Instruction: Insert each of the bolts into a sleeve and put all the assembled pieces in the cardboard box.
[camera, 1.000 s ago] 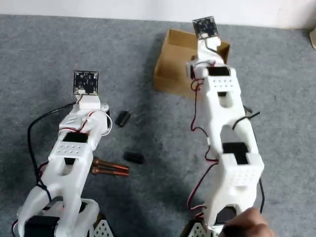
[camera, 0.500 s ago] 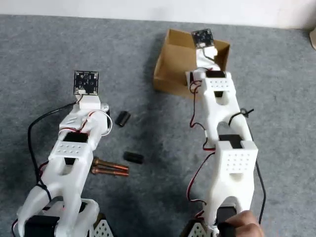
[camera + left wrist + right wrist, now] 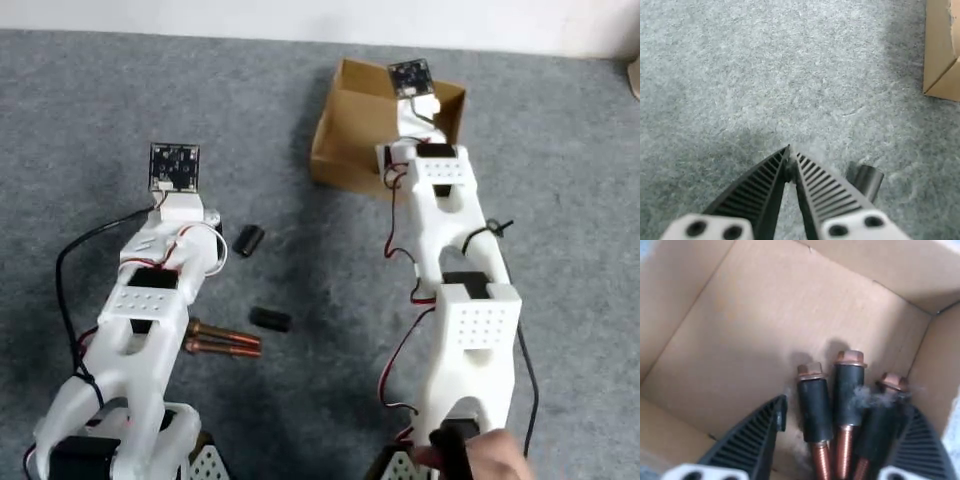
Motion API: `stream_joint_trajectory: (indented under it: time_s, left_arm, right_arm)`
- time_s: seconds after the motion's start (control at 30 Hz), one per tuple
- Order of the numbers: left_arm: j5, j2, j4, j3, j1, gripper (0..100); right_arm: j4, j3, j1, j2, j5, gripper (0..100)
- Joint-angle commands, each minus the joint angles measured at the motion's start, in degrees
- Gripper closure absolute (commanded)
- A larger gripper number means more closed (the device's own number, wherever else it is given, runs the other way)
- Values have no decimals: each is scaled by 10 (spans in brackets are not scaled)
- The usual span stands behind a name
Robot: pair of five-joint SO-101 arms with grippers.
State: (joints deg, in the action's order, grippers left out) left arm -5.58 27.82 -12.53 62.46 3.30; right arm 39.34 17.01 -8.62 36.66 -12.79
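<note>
While the right gripper (image 3: pixel 847 412) has its fingers spread inside the box (image 3: pixel 730 335), three sleeved bolts (image 3: pixel 814 405) lie between them, shafts cut off. Outside the box, the left gripper (image 3: pixel 790 156), fingers pressed together, hangs beside a sleeve (image 3: pixel 867 181); two bare bolts (image 3: pixel 228 343) lie half hidden under the left arm (image 3: pixel 140 325).

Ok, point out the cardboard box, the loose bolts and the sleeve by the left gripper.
cardboard box (image 3: pixel 345 172), high view, outer wall.
loose bolts (image 3: pixel 230 335), high view, one shank.
sleeve (image 3: pixel 867 181), left wrist view, side.
</note>
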Motion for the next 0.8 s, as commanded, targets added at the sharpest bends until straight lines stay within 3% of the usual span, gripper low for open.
stream_joint_trajectory:
  time_s: [0.0, 0.3, 0.5, 0.77]
  left_arm:
    - [-2, 0, 11, -28, 5, 989]
    - [-2, 0, 12, -28, 5, 989]
    - [-2, 0, 12, -28, 5, 989]
    - [-2, 0, 12, -28, 5, 989]
  right_arm:
    - [51, 18, 3, -10, 3, 680]
    - [182, 84, -9, -64, 6, 680]
    - [247, 87, -11, -138, 55, 680]
    - [322, 84, -62, -272, 55, 680]
